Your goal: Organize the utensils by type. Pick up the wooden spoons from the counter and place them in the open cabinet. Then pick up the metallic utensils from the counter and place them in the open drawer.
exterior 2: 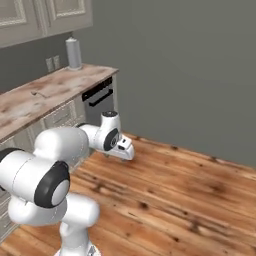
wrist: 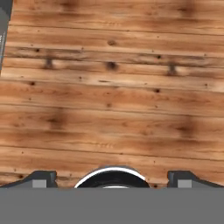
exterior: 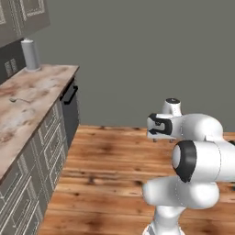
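Your gripper (wrist: 112,177) hung wide open and empty over the wooden floor (wrist: 113,100), well apart from the counter (exterior: 32,98), where one small dark utensil (exterior: 18,99) lay about midway between its wall-side and front edges.

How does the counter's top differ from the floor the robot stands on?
The counter is mottled reddish-brown and cream stone, while the floor is warm orange-brown wood planks with dark knots. The counter carries a grey cylinder; the floor carries the robot. Both are flat and brownish.
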